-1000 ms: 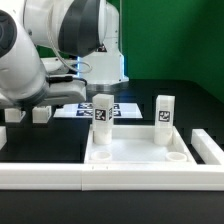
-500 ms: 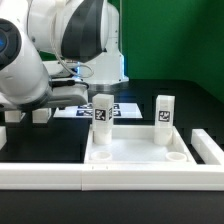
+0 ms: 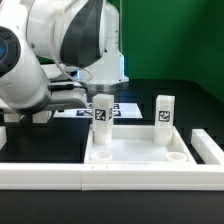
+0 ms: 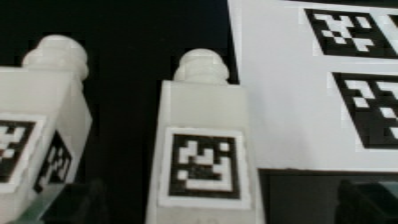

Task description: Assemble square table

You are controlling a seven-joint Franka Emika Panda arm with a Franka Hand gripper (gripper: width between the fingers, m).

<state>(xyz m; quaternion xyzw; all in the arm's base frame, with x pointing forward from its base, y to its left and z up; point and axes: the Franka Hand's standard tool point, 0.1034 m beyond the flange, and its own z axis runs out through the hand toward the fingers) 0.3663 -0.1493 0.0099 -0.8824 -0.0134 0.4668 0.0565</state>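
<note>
The white square tabletop lies flat with its rim up. Two white legs stand upright in its far corners, one at the exterior view's left and one at its right. Two loose legs lie on the black table under the arm. In the wrist view one tagged leg lies between my dark fingers, and the other leg lies beside it. My gripper is open, straddling the middle leg without touching it. The arm's bulk hides the fingers in the exterior view.
The marker board lies behind the tabletop and close beside the loose legs in the wrist view. The long white L-shaped rail runs along the front and up the exterior view's right.
The arm has sunk a little. The tabletop and the legs have not moved.
</note>
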